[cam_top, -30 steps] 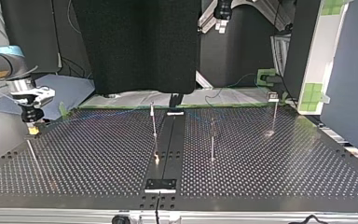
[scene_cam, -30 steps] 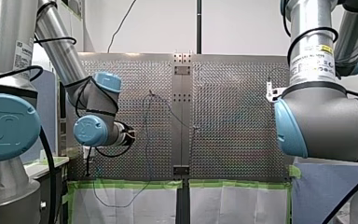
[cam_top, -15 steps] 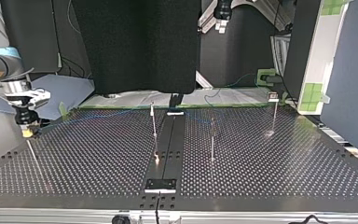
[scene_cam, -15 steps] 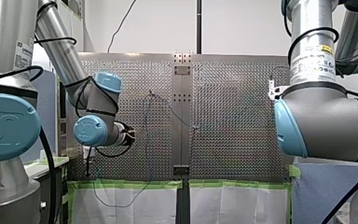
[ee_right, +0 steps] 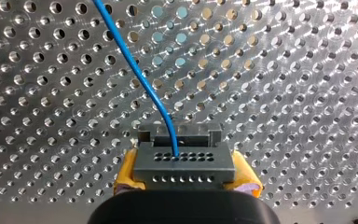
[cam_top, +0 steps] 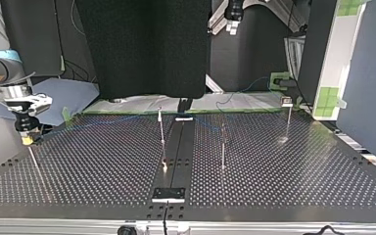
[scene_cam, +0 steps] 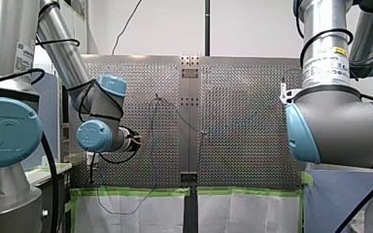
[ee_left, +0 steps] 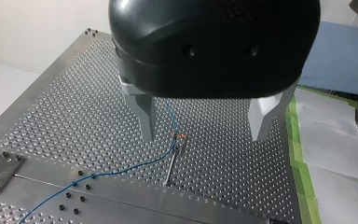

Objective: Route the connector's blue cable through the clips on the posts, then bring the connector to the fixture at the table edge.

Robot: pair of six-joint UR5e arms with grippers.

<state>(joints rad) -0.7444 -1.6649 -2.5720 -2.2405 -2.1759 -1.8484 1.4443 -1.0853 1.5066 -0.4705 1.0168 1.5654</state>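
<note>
The one grey connector [ee_right: 184, 164] sits clamped between the two yellow pads [ee_right: 127, 176] of my right gripper [ee_right: 186, 179], above the perforated table [ee_right: 284, 93] at the top view's left edge, its single blue cable [ee_right: 137, 77] trailing away over the holes. My left gripper [ee_left: 204, 135] hangs with both metal fingers [ee_left: 145, 116] spread wide over one post [ee_left: 172, 163], the cable running by its clip [ee_left: 179, 136]. The top view shows two upright posts [cam_top: 161, 128] mid-table.

Left pincer [ee_left: 203, 137] spread wide; right pincer [ee_right: 186, 179] clamped, yellow pads
</note>
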